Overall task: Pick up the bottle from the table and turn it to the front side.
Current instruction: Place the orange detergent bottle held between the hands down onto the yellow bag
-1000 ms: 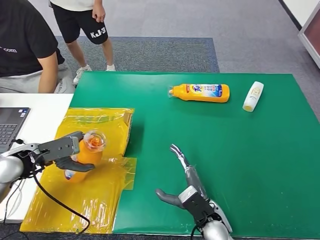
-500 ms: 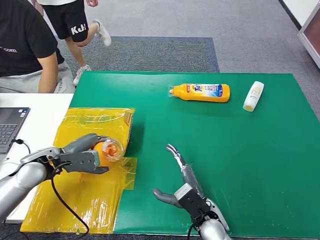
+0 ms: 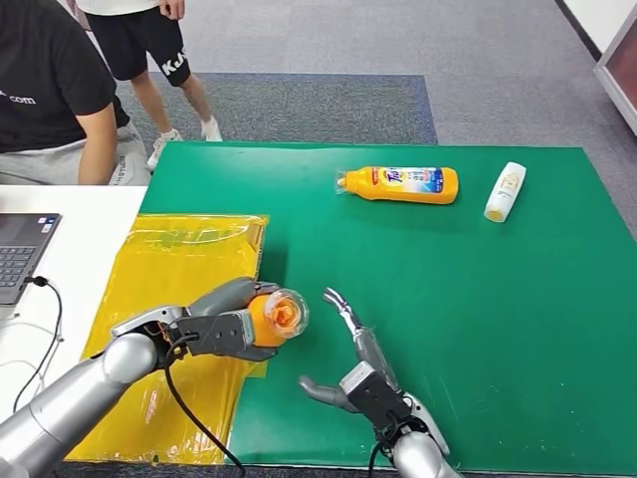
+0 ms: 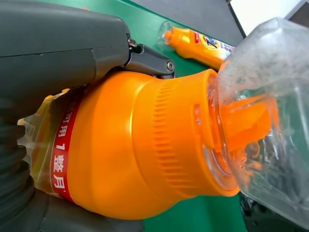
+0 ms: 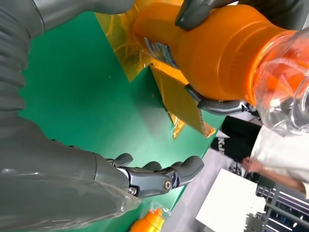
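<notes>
Right hand [image 3: 359, 370] at 6 o'clock on the bench [image 3: 526, 349], fingers spread, holding nothing, palm toward the bottle [image 3: 272, 316]. Left hand [image 3: 222, 324] at 8 o'clock grips that bottle around the body, clear cap pointing toward the right hand, lifted above the edge of the yellow bag [image 3: 172, 269]. In the left wrist view the label [image 4: 62, 154] sits half under the palm, so the front can't be read. Judgement: handover or regrip for the turn. Close the right hand on the bare shoulder below the cap, not the cap; release left only once that grip is firm. Far side, 12 to 1 o'clock: second orange bottle [image 3: 399, 184] and white tube [image 3: 504, 191], lying flat, well apart from both hands.
</notes>
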